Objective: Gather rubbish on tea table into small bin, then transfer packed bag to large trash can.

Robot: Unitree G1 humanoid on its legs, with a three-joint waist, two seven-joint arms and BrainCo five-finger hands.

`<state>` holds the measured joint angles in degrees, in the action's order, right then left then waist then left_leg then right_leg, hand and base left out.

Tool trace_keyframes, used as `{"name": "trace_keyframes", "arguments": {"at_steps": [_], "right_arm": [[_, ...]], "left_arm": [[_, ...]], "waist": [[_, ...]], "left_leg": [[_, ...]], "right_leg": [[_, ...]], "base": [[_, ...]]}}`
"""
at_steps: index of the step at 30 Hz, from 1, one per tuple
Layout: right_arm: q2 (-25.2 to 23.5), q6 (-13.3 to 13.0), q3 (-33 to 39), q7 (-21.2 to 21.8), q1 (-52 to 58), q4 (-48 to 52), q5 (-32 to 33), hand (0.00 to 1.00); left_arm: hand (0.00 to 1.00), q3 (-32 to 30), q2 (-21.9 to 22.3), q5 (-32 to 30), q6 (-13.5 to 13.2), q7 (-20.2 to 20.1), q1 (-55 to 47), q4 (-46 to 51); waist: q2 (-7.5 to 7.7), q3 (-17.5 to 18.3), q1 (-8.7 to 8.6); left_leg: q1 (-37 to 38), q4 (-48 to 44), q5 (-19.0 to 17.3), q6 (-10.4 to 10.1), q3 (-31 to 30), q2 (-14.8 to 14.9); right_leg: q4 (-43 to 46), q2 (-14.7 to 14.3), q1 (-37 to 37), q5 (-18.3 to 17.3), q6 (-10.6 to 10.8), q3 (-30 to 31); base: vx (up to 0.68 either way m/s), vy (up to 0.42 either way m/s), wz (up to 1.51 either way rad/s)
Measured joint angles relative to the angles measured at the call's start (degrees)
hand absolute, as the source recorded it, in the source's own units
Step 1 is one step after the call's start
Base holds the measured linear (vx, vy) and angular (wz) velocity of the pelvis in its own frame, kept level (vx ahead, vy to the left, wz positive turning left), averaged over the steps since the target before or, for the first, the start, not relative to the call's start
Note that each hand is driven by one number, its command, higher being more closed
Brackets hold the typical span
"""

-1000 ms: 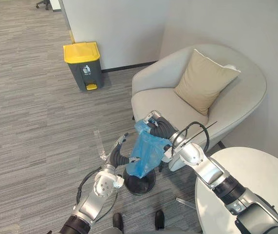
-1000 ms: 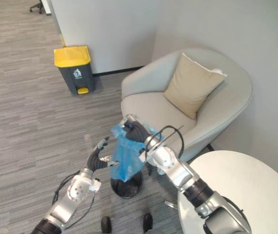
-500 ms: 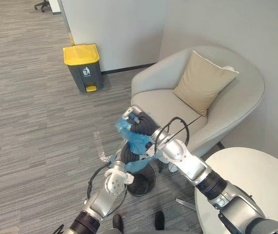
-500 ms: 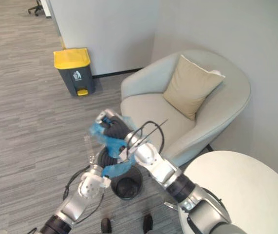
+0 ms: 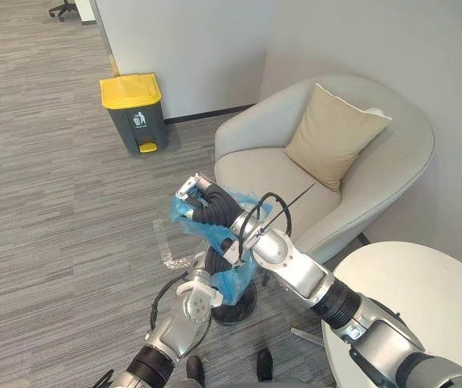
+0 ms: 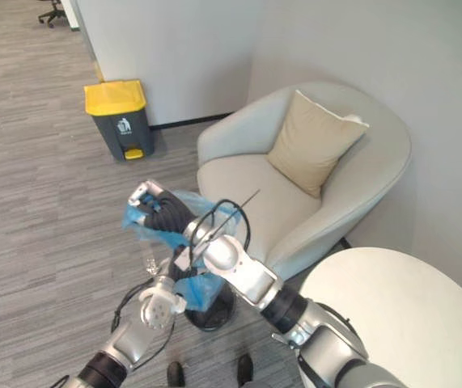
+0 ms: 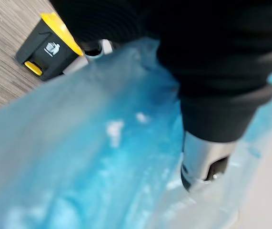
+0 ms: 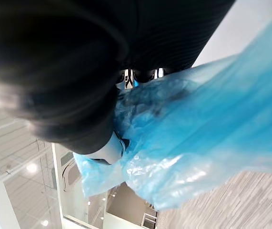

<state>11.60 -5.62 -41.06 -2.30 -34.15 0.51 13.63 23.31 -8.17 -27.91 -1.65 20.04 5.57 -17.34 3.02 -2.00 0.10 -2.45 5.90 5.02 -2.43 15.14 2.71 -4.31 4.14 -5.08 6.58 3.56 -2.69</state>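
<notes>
A blue plastic bag (image 5: 237, 273) hangs lifted above the small black bin (image 5: 236, 305) on the floor in front of the armchair. My right hand (image 5: 208, 207) is shut on the bag's bunched top, which wraps round its dark cover, seen close in the right wrist view as blue film (image 8: 212, 119). My left hand (image 5: 205, 265) is pressed against the bag's left side, low down, and the bag (image 7: 78, 143) covers most of what lies past it. The large grey trash can with a yellow lid (image 5: 132, 109) stands by the wall, far left of the bag.
A light armchair (image 5: 392, 162) with a beige cushion (image 5: 332, 133) stands right behind the bag. A round white table (image 5: 425, 299) is at the lower right. A small clear wrapper (image 5: 166, 242) lies on the carpet left of the bin. Open carpet leads to the trash can.
My right hand has carried the bag's top up and to the left, away from the armchair. My left hand has closed in against the bag's side.
</notes>
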Motion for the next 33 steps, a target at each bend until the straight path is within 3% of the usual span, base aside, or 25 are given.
{"name": "trace_keyframes", "arguments": {"at_steps": [7,22,23,26,33], "right_arm": [[-0.50,0.07,-1.93,0.51,-0.42,0.00,2.69,1.00],[-1.33,-1.21,0.60,3.49,5.18,1.01,1.42,1.00],[-1.32,-1.28,0.76,3.49,5.64,1.01,0.45,0.00],[-1.19,-1.86,1.81,3.55,7.81,1.01,-2.61,0.00],[4.21,-3.55,6.08,0.63,12.55,1.01,-16.71,0.00]], "left_arm": [[1.00,-1.87,0.11,1.61,2.05,1.16,0.48,-3.26],[1.00,-6.54,2.20,5.67,2.48,2.27,-1.44,-3.52],[1.00,-6.57,2.21,5.69,2.48,2.26,-1.84,-3.38],[1.00,-6.60,2.24,6.42,2.48,2.26,-2.36,-3.12],[1.00,-8.49,2.19,8.47,2.27,2.35,-4.07,2.18]], "waist": [[1.07,0.72,-0.07],[1.22,0.83,-0.47],[1.23,0.83,-0.55],[1.29,0.87,-0.72],[2.09,1.43,-1.01]], "left_leg": [[-0.01,0.00,-0.15,-0.22,0.56,0.31],[0.49,0.02,-0.23,-0.30,1.28,0.27],[0.50,0.02,-0.23,-0.30,1.27,0.27],[0.51,0.02,-0.23,-0.30,1.02,0.25],[0.51,0.04,-0.33,-0.45,0.66,-0.12]], "right_leg": [[0.03,-0.34,-0.73,0.09,-0.15,0.54],[0.57,-0.25,-0.67,0.06,-0.10,1.30],[0.58,-0.23,-0.67,0.06,-0.10,1.29],[0.68,-0.08,-0.66,-0.07,0.06,1.08],[0.91,0.33,-0.67,-0.41,0.31,0.74]], "base": [[0.01,-0.002,-0.04],[0.00,0.002,-0.03],[0.00,0.000,0.00],[0.00,0.004,0.03],[0.00,0.001,0.03]]}}
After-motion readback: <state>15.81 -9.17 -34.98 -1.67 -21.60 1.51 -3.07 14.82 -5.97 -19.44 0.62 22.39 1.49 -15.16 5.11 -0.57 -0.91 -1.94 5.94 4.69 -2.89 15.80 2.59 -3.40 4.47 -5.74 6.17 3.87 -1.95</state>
